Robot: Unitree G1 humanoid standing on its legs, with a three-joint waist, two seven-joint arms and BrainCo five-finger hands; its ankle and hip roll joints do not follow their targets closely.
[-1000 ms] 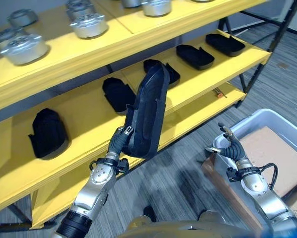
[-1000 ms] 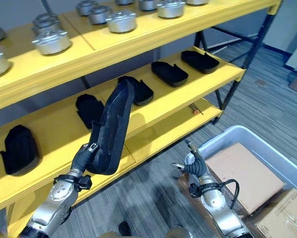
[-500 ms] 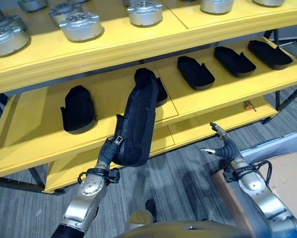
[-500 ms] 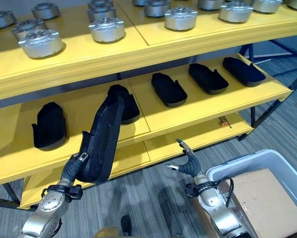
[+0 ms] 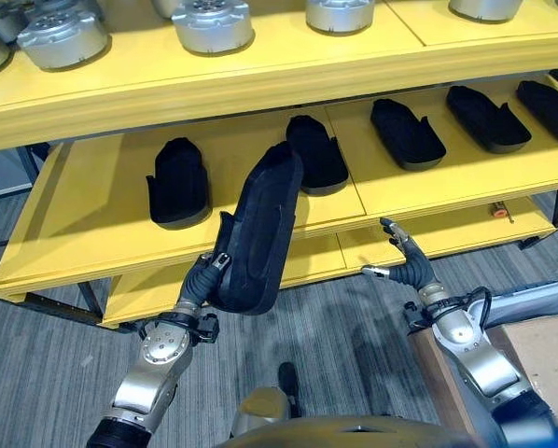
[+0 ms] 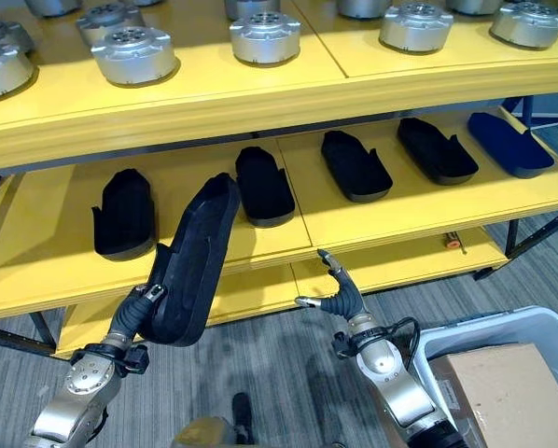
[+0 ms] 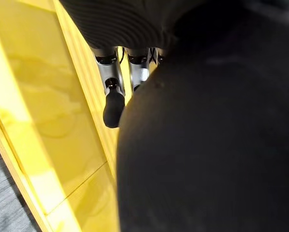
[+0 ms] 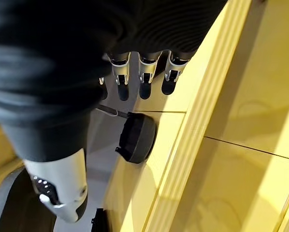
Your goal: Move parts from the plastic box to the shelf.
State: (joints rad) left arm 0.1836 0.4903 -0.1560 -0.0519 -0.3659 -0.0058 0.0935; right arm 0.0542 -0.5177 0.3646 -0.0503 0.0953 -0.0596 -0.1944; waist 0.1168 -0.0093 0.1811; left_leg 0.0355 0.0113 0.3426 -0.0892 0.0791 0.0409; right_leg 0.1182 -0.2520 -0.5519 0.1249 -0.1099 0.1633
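No text, label, number or sign can be read anywhere in these views. The yellow shelf (image 5: 260,84), the silver metal parts (image 6: 265,35) on its upper board and the black parts (image 6: 354,164) on its middle board all have plain surfaces. The cardboard sheet (image 6: 503,383) in the grey plastic box (image 6: 466,331) also carries no legible print.

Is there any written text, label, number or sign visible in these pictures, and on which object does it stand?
No text can be read in any view.
The black part held in the left hand, the black parts on the middle shelf and the silver parts on the top shelf show no print.
The cardboard in the grey plastic box shows no readable label.
The right hand is open and bears no marking.
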